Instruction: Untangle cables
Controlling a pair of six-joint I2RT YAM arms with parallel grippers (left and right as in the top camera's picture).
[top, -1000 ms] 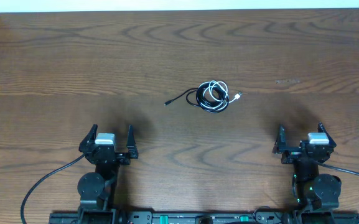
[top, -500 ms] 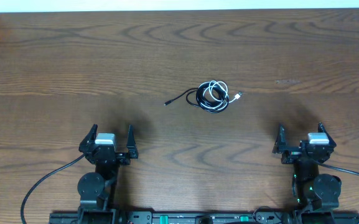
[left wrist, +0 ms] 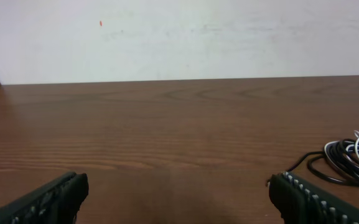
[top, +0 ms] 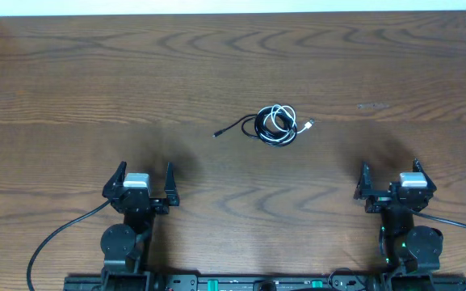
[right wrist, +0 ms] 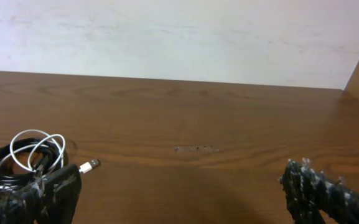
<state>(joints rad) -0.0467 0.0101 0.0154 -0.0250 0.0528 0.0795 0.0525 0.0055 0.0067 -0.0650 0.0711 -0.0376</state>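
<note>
Nothing moved: left gripper (top: pixel 144 175) and right gripper (top: pixel 391 173) gape; cables (top: pixel 274 125) tangled far from table (top: pixel 63 73) edges.

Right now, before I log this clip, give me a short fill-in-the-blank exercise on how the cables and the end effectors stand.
1. The left end effector and the right end effector are both ___ and hold nothing.
2. From the black cable, a free plug trails toward the robot's ___.
3. The white cable has its plug sticking out on the robot's ___ side of the tangle.

Missing words: open; left; right.
</note>
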